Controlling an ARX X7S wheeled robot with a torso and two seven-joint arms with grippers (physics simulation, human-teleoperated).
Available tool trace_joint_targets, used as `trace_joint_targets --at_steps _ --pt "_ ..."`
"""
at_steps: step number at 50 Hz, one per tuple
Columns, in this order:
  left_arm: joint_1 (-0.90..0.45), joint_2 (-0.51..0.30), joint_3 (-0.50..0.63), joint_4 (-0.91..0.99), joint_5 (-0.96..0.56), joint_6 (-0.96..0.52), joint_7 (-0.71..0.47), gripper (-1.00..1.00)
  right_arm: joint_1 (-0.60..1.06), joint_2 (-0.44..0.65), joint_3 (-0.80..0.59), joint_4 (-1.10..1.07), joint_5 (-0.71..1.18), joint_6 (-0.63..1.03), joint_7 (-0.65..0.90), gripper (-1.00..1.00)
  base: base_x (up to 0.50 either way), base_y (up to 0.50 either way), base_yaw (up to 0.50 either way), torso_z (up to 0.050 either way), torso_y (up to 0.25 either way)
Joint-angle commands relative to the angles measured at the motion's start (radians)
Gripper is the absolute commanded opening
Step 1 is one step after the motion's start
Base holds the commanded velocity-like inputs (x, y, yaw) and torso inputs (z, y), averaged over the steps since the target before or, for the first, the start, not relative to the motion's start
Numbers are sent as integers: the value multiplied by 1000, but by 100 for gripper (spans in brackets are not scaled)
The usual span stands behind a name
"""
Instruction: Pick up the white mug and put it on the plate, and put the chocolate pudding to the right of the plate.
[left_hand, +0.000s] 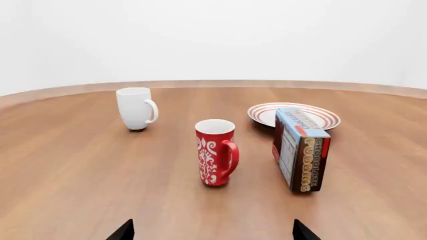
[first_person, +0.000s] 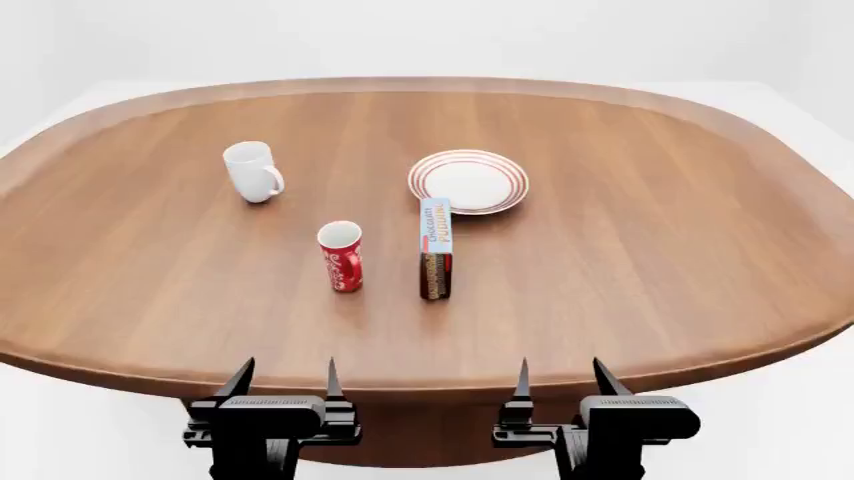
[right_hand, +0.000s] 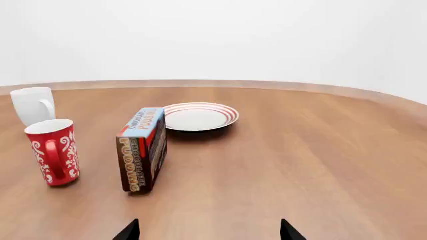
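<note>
Both grippers sit at the near edge of the wooden table (first_person: 667, 250), low and side by side, and both stand spread wide with nothing between their fingers. In the head view the left gripper (first_person: 284, 375) shows two dark fingertips pointing toward the table, well apart from each other; the right gripper (first_person: 558, 375) mirrors it. Neither touches any object or the tabletop. In each wrist view only the two finger tips poke in at the edge of the picture (the left pair (left_hand: 212, 231), the right pair (right_hand: 209, 230)), with bare wood showing in the gap.

All the objects lie farther out on the table, well clear of both grippers. The white mug (first_person: 252, 171) stands upright on the far left, handle turned toward the robot's right. The plate (first_person: 469, 181) lies flat to the right of the mug, with nothing on it. The chocolate pudding (first_person: 435, 247) stands on a narrow side just in front of the plate, its far end close to the plate's near rim, perhaps overlapping it (contact cannot be made out). A red cup (first_person: 340, 256) with white patterning and a handle stands upright just left of the carton, apart from it, and nearer the robot than the mug.
</note>
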Motion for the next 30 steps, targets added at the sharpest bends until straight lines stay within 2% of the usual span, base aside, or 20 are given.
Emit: trace_joint_targets --at_steps 1,18,20,21,30 --pt "1 -16 18 3 -16 -2 -18 100 -1 16 -23 6 11 2 18 100 0 0 0 0 0" --pt "-1 -60 77 0 -43 0 -66 100 -1 57 -74 -1 54 11 65 100 0 0 0 0 0" --pt "-1 -60 77 0 -43 0 -66 100 -1 57 -74 -1 54 11 65 100 0 0 0 0 0" --pt "-4 -14 25 -10 6 0 -14 100 -6 9 -18 -7 5 17 9 100 0 0 0 0 0" --pt "-2 -43 65 -7 -7 -7 -51 100 -2 38 -50 7 51 26 44 100 0 0 0 0 0"
